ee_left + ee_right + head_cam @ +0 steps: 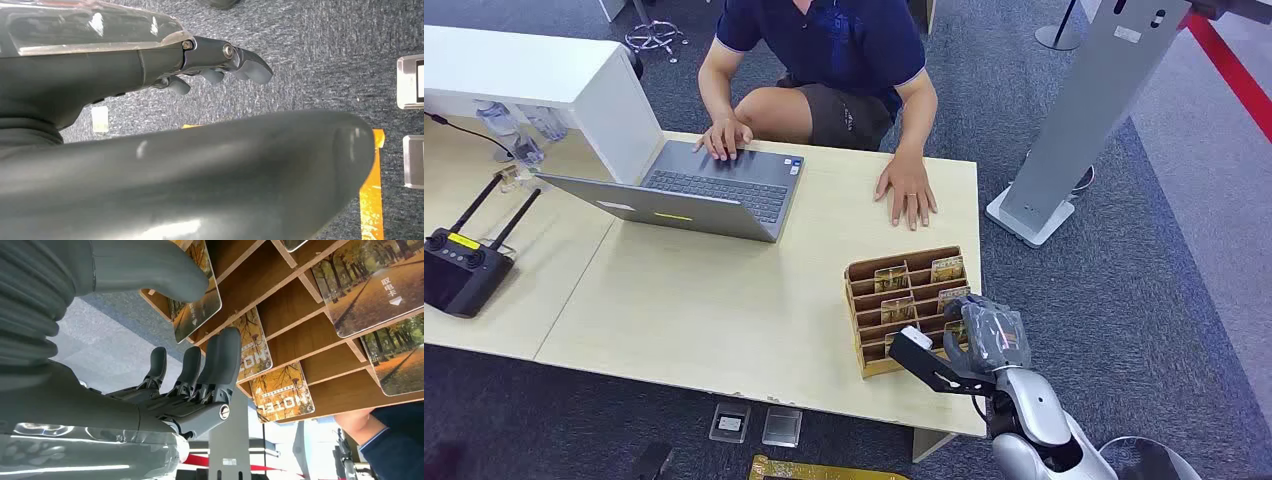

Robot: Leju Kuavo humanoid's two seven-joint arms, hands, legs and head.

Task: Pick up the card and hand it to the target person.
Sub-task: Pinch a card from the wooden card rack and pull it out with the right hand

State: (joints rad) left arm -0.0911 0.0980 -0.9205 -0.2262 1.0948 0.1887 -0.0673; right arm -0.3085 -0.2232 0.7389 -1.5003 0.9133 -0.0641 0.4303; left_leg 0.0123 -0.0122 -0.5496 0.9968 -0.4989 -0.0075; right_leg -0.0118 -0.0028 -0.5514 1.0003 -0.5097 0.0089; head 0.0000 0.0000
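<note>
A wooden card rack [874,350] stands near the table's right front corner, with several autumn-print cards [947,268] upright in its slots. My right hand [991,335] is at the rack's right end. In the right wrist view its thumb [150,270] lies against one card [200,302] still seated in its slot, while the fingers [220,360] stand apart on the card's other side, not closed on it. My left hand [220,62] hangs over the carpet, holding nothing. The person [834,50] sits at the far side, one hand [907,192] flat on the table beyond the rack.
An open laptop [714,190] lies under the person's other hand. A black remote controller [464,265] sits at the left and a white box [554,80] at the back left. A grey stand [1084,110] rises right of the table. Flat plates [729,422] lie on the floor.
</note>
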